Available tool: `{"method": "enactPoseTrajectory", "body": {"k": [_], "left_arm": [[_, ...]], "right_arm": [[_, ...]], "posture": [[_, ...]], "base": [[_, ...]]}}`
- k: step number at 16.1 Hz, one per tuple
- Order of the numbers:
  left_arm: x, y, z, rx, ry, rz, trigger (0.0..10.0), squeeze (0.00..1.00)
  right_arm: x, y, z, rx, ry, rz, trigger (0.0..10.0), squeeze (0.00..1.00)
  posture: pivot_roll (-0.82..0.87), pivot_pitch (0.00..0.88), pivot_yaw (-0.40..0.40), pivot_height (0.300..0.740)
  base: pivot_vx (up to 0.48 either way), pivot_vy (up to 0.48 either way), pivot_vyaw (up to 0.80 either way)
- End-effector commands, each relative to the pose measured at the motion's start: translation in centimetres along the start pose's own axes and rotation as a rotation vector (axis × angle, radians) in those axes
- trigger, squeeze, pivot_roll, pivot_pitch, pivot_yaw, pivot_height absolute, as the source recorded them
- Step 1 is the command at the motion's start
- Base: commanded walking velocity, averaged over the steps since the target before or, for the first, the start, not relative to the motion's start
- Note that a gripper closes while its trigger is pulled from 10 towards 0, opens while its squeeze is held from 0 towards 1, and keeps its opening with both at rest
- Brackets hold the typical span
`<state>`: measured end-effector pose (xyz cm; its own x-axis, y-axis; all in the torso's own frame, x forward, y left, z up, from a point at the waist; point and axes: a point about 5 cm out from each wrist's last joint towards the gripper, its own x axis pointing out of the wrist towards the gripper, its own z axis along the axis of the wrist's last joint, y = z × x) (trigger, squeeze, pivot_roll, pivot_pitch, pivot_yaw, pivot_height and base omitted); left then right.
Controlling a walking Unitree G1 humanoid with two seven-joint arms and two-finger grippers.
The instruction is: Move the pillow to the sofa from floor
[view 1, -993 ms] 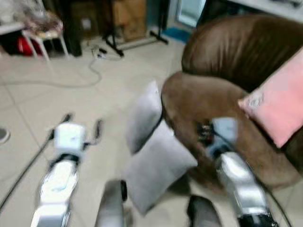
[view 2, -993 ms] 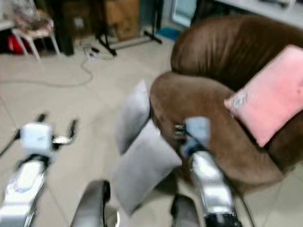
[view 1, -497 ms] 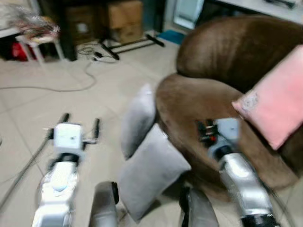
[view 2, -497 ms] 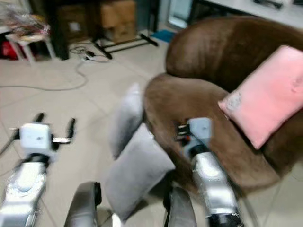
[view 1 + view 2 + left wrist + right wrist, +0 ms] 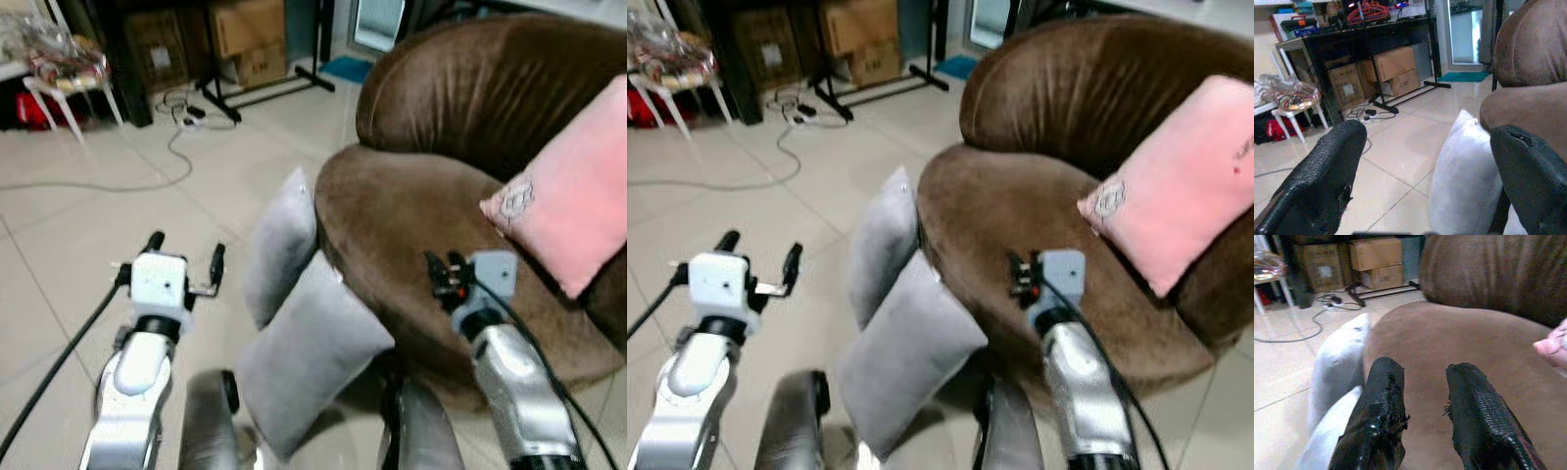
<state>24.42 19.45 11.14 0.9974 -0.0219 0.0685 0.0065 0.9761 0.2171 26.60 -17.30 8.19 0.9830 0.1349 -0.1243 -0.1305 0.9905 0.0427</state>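
Note:
Two grey pillows lean against the front of the brown sofa point(image 5: 411, 211), on the tiled floor. The upper pillow point(image 5: 282, 245) stands on edge and the lower pillow point(image 5: 309, 357) lies tilted below it. My left gripper point(image 5: 184, 257) is open above the floor, left of the pillows and apart from them. Along its fingers point(image 5: 1327, 166) the upper pillow point(image 5: 1466, 171) shows ahead. My right gripper point(image 5: 443, 276) hovers over the sofa seat point(image 5: 1449, 333), open with nothing between its fingers point(image 5: 1381, 387). A pink pillow point(image 5: 573, 196) rests on the sofa's right side.
A grey cable point(image 5: 147, 171) snakes over the floor at the back left, near a white stool point(image 5: 69, 78), cardboard boxes point(image 5: 250, 39) and a black stand point(image 5: 265, 93). A black cable point(image 5: 49, 372) runs along my left arm. Open tiles lie left of the pillows.
The whole picture has shifted a little and lost its blur, so the camera has moved. Both grippers keep about the same pose and the pillows lie as before.

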Motion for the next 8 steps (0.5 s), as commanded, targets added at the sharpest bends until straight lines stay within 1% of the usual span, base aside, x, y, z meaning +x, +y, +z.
{"method": "enactPoseTrajectory", "body": {"k": [1, 4, 6, 8], "left_arm": [[-0.01, 0.08, -0.04, 0.003, 0.007, 0.003, 10.0, 0.0], [-0.05, 0.06, -0.05, 0.003, 0.009, 0.003, 10.0, 0.0], [-0.23, -0.02, -0.1, 0.004, 0.012, 0.0, 10.0, 0.0], [-0.48, -0.07, -0.19, 0.004, 0.014, -0.004, 10.0, 0.0]], "right_arm": [[0.05, 0.08, 0.13, 0.004, 0.006, 0.01, 10.0, 0.0], [-0.02, 0.15, 0.1, 0.006, 0.009, 0.016, 10.0, 0.0], [-0.13, 0.25, 0.09, 0.005, 0.007, 0.02, 10.0, 0.0], [-0.25, 0.26, -0.03, -0.003, 0.017, 0.017, 10.0, 0.0]], "posture": [[0.04, 0.0, -0.036, 0.451], [0.04, 0.0, -0.036, 0.431], [0.04, 0.0, -0.033, 0.406], [0.04, 0.0, -0.032, 0.406]], "base": [[0.0, 0.0, 0.0], [0.0, 0.0, 0.0], [0.0, 0.0, 0.0], [0.0, 0.0, 0.0]]}}
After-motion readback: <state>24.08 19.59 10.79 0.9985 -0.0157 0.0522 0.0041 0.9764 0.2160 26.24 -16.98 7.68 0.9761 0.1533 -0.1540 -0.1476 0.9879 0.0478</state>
